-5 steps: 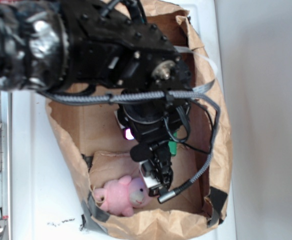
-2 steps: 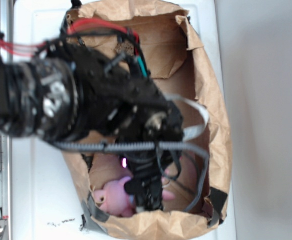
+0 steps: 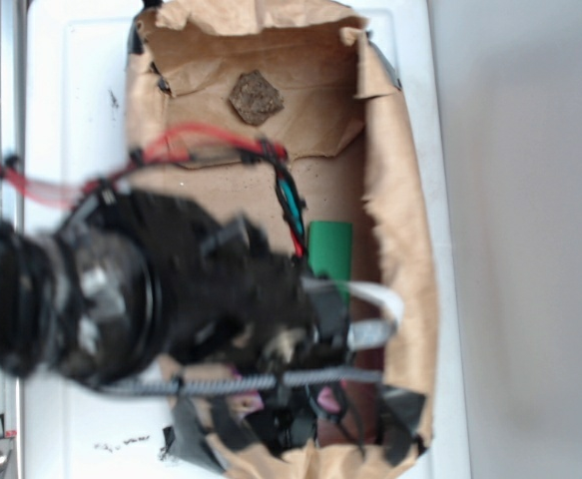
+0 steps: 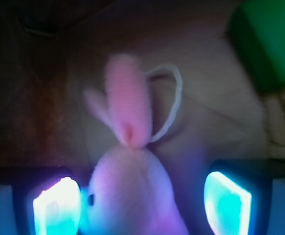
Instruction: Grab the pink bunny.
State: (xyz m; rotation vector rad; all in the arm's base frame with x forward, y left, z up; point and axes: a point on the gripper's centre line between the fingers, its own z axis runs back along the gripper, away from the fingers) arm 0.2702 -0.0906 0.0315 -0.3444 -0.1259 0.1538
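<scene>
In the wrist view the pink bunny [image 4: 132,191] lies on the brown paper floor, its head between my two lit pads and one long ear [image 4: 126,105] pointing away. My gripper [image 4: 142,200] is open around the head. The left pad [image 4: 54,208] sits against the bunny's face; the right pad [image 4: 228,203] stands apart with a gap. From the exterior view my blurred arm [image 3: 151,299] covers the near end of the bag, and only small pink patches of the bunny [image 3: 322,399] show beneath it.
Everything sits inside a torn brown paper bag [image 3: 410,249] with raised walls. A green block [image 3: 330,254] lies by the right wall, also the green block [image 4: 269,44] at the wrist view's upper right. A brown lump [image 3: 257,97] rests at the far end.
My arm has swung toward the near end of the bag and come down over the bunny, hiding it in the exterior view. The green block and far floor are now uncovered.
</scene>
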